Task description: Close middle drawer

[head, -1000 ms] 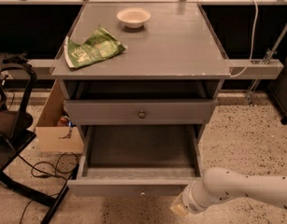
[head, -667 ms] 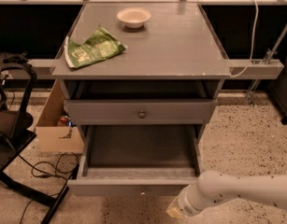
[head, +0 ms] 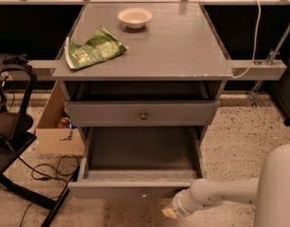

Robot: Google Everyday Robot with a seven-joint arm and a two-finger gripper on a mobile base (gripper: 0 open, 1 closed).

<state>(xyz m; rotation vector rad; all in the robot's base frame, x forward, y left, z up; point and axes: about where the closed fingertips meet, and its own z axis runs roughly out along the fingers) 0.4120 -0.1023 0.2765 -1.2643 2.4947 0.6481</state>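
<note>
The middle drawer (head: 106, 190) is pulled far out of the grey cabinet. Its empty grey inside faces up and its small round knob (head: 143, 193) sits on the front panel. My gripper (head: 171, 212) is at the end of the white arm (head: 220, 196). It is low, just in front of the drawer's front panel and right of the knob, close to the panel's lower edge. Another grey drawer front (head: 102, 113) with a like knob stands above. Anything below the open drawer is hidden.
On the cabinet top (head: 182, 46) lie a green chip bag (head: 92, 49) and a white bowl (head: 134, 17). A cardboard box (head: 57, 134) and cables (head: 45, 171) are on the floor at left, beside a black chair (head: 10, 122). Speckled floor lies to the right.
My arm has moved left along the front of the open drawer, bringing the gripper closer to the knob. The drawer stands about as far out as before.
</note>
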